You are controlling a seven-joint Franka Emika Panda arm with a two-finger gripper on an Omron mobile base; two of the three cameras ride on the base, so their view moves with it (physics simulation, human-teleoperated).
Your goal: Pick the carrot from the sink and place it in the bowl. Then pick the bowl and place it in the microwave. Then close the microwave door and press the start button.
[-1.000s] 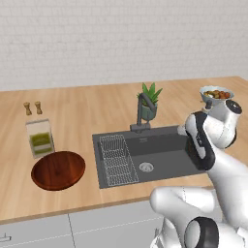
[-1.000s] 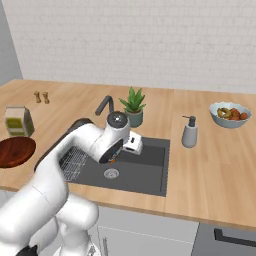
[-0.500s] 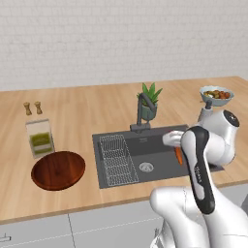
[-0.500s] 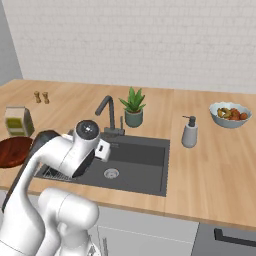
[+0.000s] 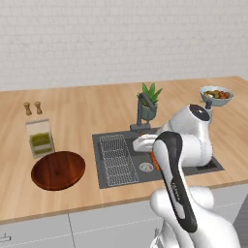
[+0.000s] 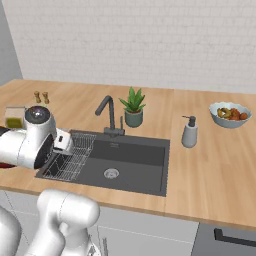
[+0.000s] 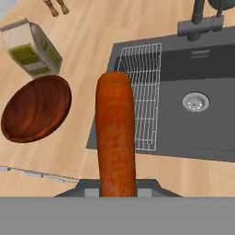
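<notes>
Hand (image 7: 117,190) clamped on slim orange tapered carrot (image 7: 115,137), raised over dark grey recessed sink (image 7: 202,133) (rack side); round reddish-brown wooden bowl (image 7: 36,108) on desk nearby.

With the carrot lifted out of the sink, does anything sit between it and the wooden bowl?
Nothing visible does. In the hand view the carrot hangs over the counter edge by the wire rack; the bowl lies beside it across bare counter, empty. The carton stands behind the bowl, off that line.

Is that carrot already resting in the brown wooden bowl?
Apart. In the hand view the carrot is in the gripper, and bare counter shows between it and the bowl, which sits empty off to one side.
</notes>
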